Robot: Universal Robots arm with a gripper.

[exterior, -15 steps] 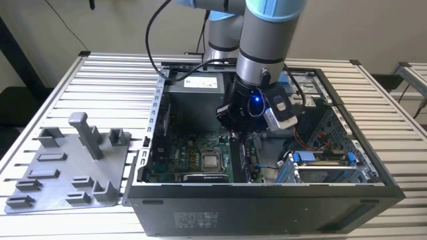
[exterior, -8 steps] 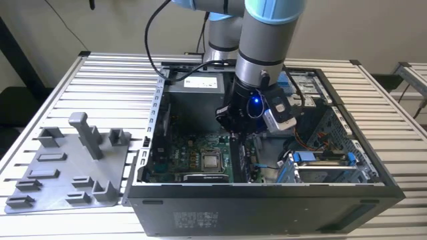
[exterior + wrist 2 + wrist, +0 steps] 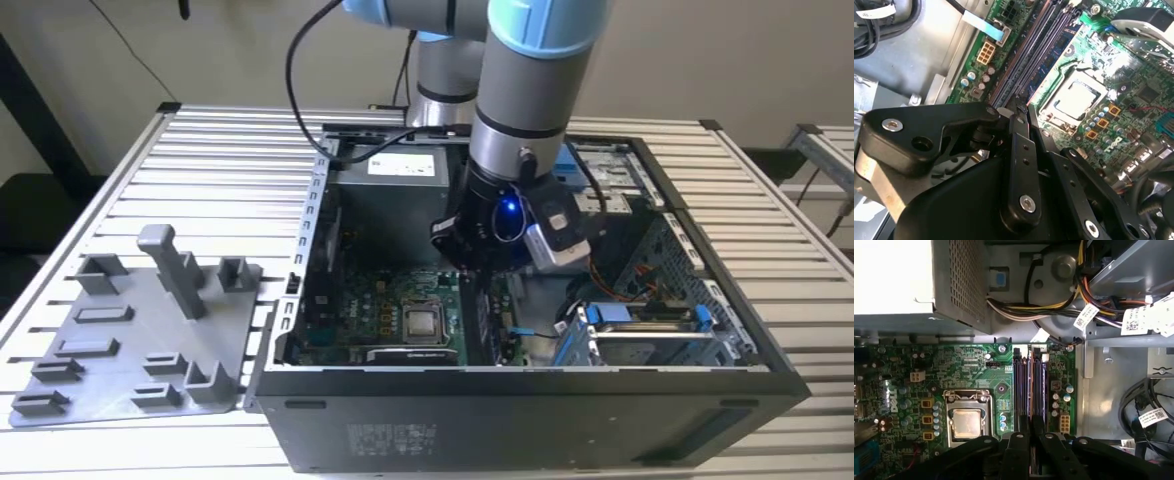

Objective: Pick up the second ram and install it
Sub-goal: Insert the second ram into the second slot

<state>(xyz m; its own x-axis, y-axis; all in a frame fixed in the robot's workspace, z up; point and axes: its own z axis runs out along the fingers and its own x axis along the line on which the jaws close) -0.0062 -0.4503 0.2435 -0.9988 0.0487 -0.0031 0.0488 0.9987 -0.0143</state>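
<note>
Gripper [image 3: 1026, 432] down inside the PC case [image 3: 534, 395], over the motherboard [image 3: 979, 375]. Fingers pinched together; can't tell if they grasp the second ram [image 3: 1038, 385], which stands in the slots beside the CPU socket [image 3: 967, 419], its near end hidden by the fingers. Grey tray [image 3: 120, 340] on the slatted table [image 3: 200, 180], outside the case.

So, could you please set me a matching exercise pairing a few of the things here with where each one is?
1. grey plastic tray of upright holders
2. silver square chip
3. black end effector

A. over the long memory slots
B. on the slatted table, outside the black case
C. on the green motherboard

Pairs: 1-B, 2-C, 3-A.
</note>
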